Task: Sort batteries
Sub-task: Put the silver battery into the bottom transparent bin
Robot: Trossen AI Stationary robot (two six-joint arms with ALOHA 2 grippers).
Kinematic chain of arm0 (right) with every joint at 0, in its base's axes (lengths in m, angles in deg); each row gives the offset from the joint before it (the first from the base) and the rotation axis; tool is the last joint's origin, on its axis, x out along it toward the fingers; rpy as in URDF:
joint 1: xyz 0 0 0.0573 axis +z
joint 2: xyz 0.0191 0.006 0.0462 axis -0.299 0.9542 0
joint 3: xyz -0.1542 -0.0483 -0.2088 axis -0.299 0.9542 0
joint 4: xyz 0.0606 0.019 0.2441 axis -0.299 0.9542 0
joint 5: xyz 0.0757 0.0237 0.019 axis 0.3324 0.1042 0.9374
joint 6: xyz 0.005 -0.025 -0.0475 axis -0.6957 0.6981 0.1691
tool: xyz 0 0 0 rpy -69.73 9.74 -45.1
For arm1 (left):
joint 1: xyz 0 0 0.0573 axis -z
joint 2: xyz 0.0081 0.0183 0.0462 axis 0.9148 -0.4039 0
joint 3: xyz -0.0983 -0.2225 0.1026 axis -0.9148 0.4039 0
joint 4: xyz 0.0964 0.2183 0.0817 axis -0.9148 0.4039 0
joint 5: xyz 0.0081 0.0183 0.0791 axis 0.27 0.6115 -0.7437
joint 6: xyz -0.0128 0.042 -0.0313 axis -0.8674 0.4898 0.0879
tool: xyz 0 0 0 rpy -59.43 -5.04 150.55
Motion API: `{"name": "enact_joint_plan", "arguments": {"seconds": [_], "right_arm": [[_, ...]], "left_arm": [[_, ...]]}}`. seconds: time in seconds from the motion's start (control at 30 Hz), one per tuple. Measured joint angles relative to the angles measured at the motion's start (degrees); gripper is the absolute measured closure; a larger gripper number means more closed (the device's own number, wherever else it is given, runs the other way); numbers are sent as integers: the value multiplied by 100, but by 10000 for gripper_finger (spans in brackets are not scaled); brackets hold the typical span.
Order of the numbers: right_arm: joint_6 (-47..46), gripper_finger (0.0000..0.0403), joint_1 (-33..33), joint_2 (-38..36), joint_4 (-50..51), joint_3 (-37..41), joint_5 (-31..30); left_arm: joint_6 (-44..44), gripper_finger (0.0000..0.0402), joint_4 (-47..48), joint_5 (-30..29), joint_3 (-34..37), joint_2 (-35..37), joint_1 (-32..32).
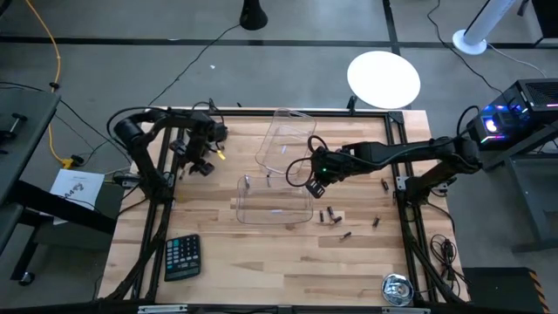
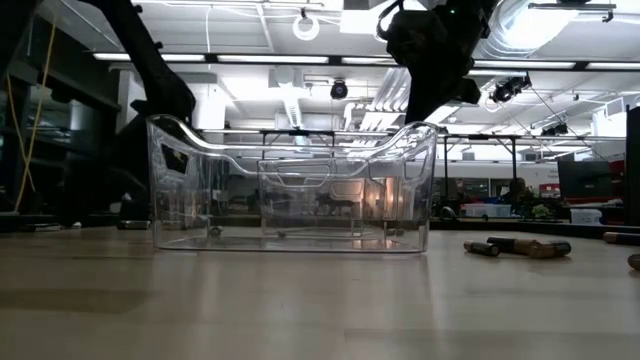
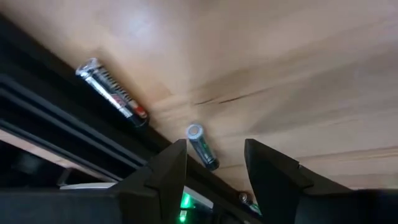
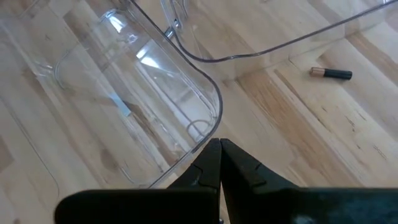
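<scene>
Left wrist view: left jaws (image 3: 214, 163) apart, nothing held, over a small silvery battery (image 3: 202, 147) on the worktop (image 3: 298, 74) edge; longer battery (image 3: 112, 93) nearby. Right jaws (image 4: 220, 155) clenched, empty, above clear trays (image 1: 275, 199). More dark batteries (image 1: 331, 216) lie right of trays.

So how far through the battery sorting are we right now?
Early. The nearer clear tray holds perhaps two batteries. The open left gripper hovers over a battery at the table's far-left edge. The shut right gripper holds nothing. Loose batteries remain on the wood.
</scene>
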Motion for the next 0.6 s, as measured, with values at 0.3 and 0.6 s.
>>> {"name": "enact_joint_plan", "arguments": {"seconds": [0.3, 0.6], "right_arm": [[40, 403, 0, 0, -53, 0, -126], [40, 403, 0, 0, -179, -2, -195]], "left_arm": [[-44, 244, -450, 618, 669, 203, -485], [56, 255, -522, 665, 820, 194, -636]]}}
